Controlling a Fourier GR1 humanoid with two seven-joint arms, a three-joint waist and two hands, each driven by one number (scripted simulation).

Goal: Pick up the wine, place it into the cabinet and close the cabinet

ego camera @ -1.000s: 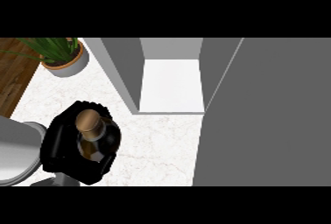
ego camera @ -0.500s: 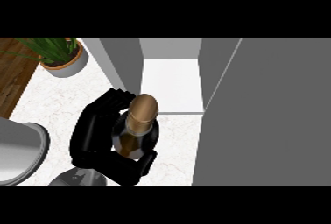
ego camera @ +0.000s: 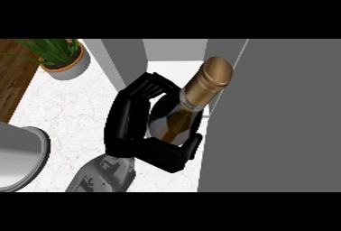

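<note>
Glass wine bottle (ego camera: 174, 118), centre frame: I judge it heavy, slick and breakable. Left hand (ego camera: 123, 122) is curled round its body, which looks the safest hold.

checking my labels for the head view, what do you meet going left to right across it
green plant in a grey round pot → black left hand, fingers curled round → dark glass wine bottle with gold foil top → flat grey cabinet door
</note>
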